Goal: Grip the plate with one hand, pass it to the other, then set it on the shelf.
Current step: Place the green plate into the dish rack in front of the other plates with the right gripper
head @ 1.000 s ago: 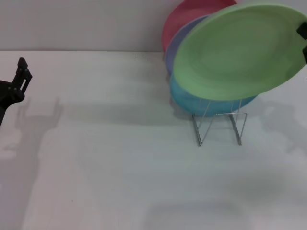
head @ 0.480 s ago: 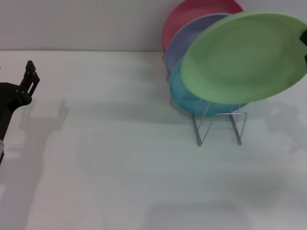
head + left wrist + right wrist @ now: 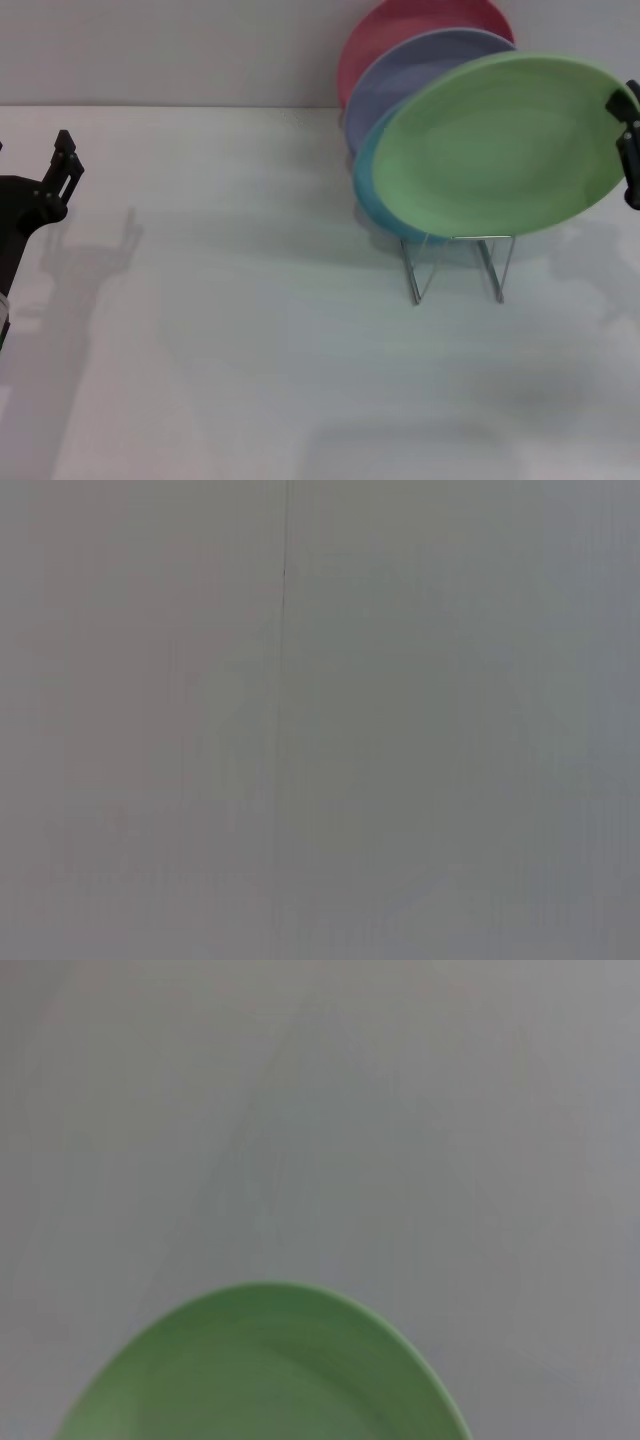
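Note:
The light-green plate (image 3: 490, 150) hangs tilted in the air just in front of the silver wire rack (image 3: 455, 265), covering most of the plates that stand in it. My right gripper (image 3: 630, 140) is at the right edge of the head view and is shut on the plate's right rim. The right wrist view shows the plate's far rim (image 3: 260, 1370) over the pale table. My left gripper (image 3: 55, 180) is black and empty at the far left edge, well away from the plate. The left wrist view shows only a blank grey surface.
A turquoise-blue plate (image 3: 365, 180), a lavender plate (image 3: 420, 60) and a pink plate (image 3: 400, 25) stand in the rack, one behind the other. A grey wall runs along the back of the white table (image 3: 250, 330).
The green plate has come down and a little to the left, closer to the rack, with my right gripper following. My left gripper shifted slightly right, then stayed put.

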You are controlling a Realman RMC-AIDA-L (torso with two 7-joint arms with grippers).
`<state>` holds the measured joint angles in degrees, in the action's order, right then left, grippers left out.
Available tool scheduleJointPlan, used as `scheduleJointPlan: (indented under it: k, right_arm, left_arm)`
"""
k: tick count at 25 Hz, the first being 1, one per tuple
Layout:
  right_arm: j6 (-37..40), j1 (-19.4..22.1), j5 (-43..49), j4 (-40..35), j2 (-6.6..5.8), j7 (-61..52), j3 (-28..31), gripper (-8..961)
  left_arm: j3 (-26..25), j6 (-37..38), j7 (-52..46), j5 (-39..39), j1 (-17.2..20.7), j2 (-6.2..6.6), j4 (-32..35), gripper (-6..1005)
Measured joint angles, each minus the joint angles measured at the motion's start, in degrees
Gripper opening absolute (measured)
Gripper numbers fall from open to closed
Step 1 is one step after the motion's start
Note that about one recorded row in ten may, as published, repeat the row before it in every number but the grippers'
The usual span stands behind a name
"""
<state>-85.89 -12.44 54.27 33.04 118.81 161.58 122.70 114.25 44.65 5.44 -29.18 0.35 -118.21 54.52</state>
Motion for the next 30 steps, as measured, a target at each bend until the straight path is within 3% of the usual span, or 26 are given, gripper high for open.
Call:
scheduleJointPlan:
  k: [30]
  right_arm:
    - [5.2,-2.6,3.7,-7.8,0.12,3.6,-0.7,74]
  left_arm:
    - [1.1,0.5,-0.1,0.3,-0.3,-0.17,-0.1,788]
